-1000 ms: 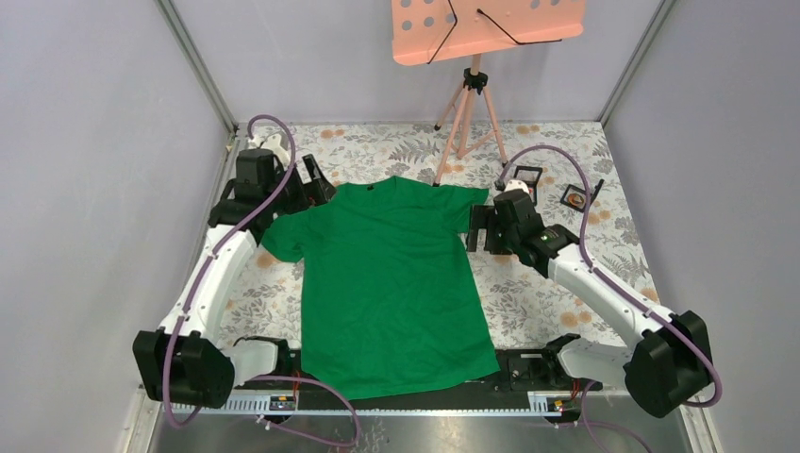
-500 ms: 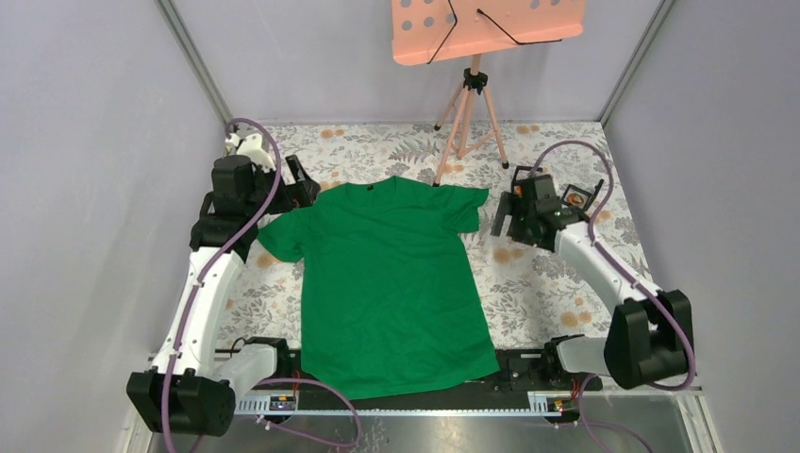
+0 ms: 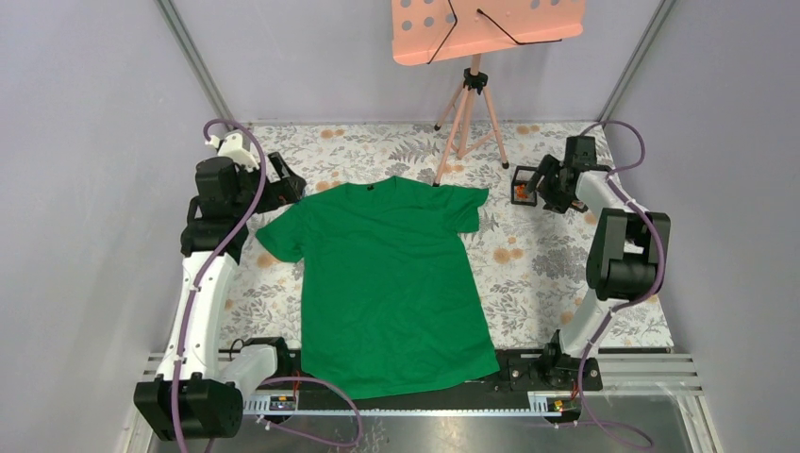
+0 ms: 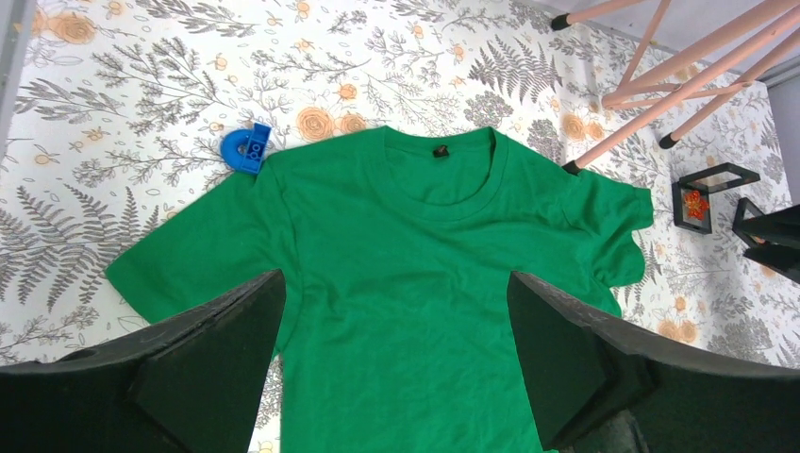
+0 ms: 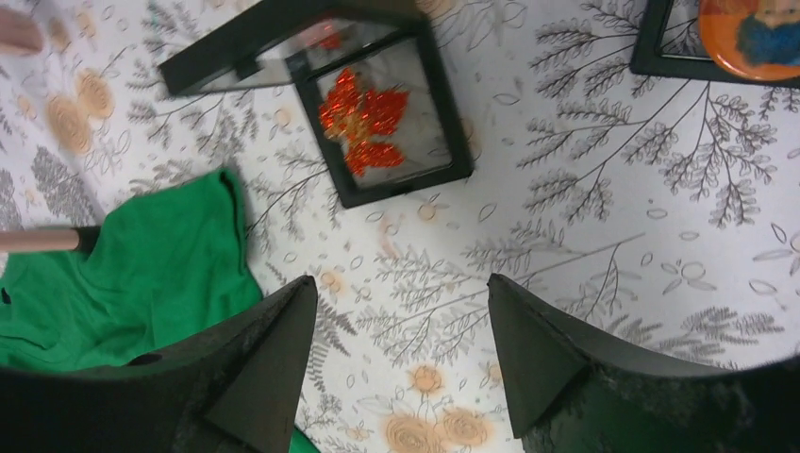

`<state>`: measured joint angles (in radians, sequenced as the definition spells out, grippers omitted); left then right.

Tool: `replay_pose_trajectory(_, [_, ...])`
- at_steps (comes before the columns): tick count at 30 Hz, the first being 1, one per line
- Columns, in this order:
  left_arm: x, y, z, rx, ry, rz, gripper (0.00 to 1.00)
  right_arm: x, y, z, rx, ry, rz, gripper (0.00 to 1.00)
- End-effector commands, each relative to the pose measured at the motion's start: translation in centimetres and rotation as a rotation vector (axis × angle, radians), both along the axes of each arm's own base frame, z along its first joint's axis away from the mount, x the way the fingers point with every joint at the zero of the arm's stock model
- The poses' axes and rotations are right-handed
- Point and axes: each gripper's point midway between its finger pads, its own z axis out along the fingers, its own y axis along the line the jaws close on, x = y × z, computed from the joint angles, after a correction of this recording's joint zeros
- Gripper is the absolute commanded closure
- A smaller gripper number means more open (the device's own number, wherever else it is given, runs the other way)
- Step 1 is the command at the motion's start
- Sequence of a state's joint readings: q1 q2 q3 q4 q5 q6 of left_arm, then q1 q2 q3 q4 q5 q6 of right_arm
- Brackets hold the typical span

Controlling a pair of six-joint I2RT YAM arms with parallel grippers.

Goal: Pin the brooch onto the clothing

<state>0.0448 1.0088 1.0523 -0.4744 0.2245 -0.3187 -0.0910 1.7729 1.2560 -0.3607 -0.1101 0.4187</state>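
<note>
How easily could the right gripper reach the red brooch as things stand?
Probably yes: the right gripper hovers open near the red brooch, whose box stands open, with nothing between.

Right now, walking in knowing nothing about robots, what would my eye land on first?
The bright green T-shirt, spread flat in the middle of the flowered table. Next comes the salmon-pink music stand at the far edge. Last is a small black case at the far right with a red-orange brooch inside, close beside the open right gripper.
</note>
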Motion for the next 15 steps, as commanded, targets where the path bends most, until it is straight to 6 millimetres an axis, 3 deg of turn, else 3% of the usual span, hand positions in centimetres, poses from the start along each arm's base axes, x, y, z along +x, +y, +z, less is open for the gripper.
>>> replay_pose_trajectory(1, [1.0,-0.3,1.7,-0.026,-0.061,-0.025,0.05,2.9,0.3,0.6,0.128,-0.050,-0.001,0.27])
replay_pose_trajectory(9, [1.0,-0.2,1.6,-0.037,-0.056,-0.032,0.05,5.7,0.4,-0.6,0.195,-0.082,-0.035,0.36])
replay_pose_trajectory(15, [0.9,0.0,1.6,-0.031,-0.055,-0.026,0.06,6.6,-0.1,-1.7,0.208,-0.070,-0.088,0.45])
